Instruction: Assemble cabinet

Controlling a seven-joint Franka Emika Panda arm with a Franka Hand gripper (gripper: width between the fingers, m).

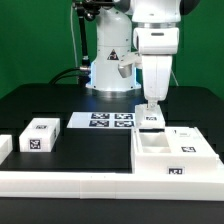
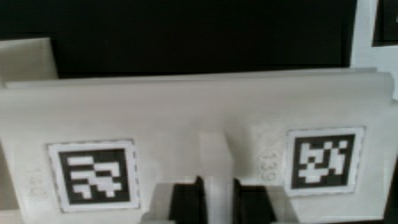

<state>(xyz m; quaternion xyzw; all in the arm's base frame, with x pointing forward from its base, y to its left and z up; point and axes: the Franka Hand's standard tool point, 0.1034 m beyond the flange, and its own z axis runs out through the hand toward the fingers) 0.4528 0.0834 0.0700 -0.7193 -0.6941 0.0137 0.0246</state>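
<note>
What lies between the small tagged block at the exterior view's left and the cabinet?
Exterior view: only bare black table between block and cabinet; the marker board sits farther back.

The arm [image 1: 150,22] is white and rounded, with dark joint seams and a bluish glow at its base [image 1: 108,62]. The claw [image 1: 151,104] is white with dark fingers [image 2: 182,205].
</note>
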